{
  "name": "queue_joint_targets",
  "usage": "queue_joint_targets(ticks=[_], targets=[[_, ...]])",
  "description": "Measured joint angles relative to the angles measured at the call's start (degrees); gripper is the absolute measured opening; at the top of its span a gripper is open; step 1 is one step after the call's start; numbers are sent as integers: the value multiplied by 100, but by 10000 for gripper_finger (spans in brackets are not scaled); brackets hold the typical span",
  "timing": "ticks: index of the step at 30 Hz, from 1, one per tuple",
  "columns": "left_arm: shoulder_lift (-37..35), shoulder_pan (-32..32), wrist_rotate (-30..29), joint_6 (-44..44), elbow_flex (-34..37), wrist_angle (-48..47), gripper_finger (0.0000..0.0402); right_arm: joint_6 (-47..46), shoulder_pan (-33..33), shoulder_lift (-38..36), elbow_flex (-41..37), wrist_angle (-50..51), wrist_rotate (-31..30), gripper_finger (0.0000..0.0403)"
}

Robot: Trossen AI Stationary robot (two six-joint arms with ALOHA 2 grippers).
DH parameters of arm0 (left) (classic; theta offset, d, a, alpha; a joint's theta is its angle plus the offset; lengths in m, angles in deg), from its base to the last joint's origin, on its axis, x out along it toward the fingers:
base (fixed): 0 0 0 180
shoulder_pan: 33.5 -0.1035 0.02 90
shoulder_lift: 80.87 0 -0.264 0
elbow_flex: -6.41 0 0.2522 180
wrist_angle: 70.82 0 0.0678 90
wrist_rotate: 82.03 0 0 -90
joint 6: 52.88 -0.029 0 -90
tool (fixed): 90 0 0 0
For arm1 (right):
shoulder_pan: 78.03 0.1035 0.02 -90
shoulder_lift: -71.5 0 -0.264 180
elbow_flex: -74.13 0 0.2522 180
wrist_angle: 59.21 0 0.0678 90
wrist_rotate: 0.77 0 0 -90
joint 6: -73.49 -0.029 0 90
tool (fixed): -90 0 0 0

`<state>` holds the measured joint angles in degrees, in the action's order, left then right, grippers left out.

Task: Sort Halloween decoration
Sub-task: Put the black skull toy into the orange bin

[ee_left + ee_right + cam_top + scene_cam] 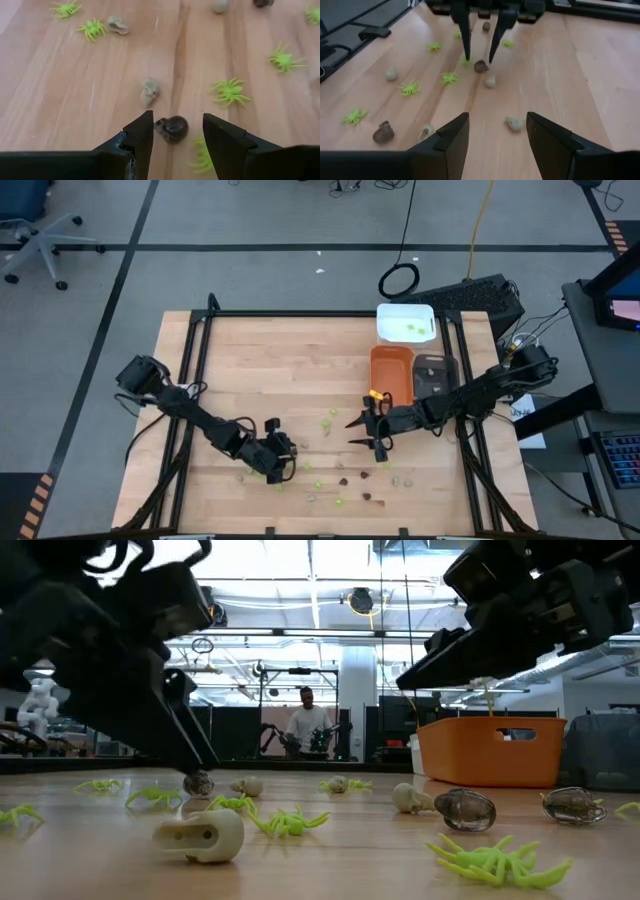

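Tiny lime-green spiders [230, 92], beige skulls [150, 91] and dark brown skulls lie scattered on the table's near half [340, 478]. My left gripper [176, 125] is open and low over the wood. Its fingers stand on either side of one dark brown skull [172, 129], which rests on the table. The right wrist view shows the same skull [480, 66] between those fingertips; I cannot tell whether they touch it. My right gripper [497, 125] is open and hangs above the table [362, 432], near the middle, holding nothing.
An orange tray [391, 372], a grey tray [436, 370] and a white tray [405, 322] holding a few green pieces stand at the far right. A beige skull [200, 836] and green spiders [495, 862] lie close to the near edge. A person stands in the room beyond.
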<state>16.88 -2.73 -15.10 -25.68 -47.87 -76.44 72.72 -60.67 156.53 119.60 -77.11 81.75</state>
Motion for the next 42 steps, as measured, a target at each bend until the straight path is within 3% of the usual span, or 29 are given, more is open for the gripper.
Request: queue_joint_targets(ticks=[11,21,30,36,42], targets=[[597,-172,131,246,-13,400,169,92,0,-1,0,-161,0,184],[651,-213,128,405,-20,259,70,148,0,-4,0,-201,16,184],[334,-221,214,379,10,334,66,208,107,-4,0,-284,20,184],[-100,-216,142,355,-89,441,68,1310,333,-4,2,-494,8,184],[-323,-353,45,347,-265,1034,69,3255,561,-4,52,-842,-159,185]])
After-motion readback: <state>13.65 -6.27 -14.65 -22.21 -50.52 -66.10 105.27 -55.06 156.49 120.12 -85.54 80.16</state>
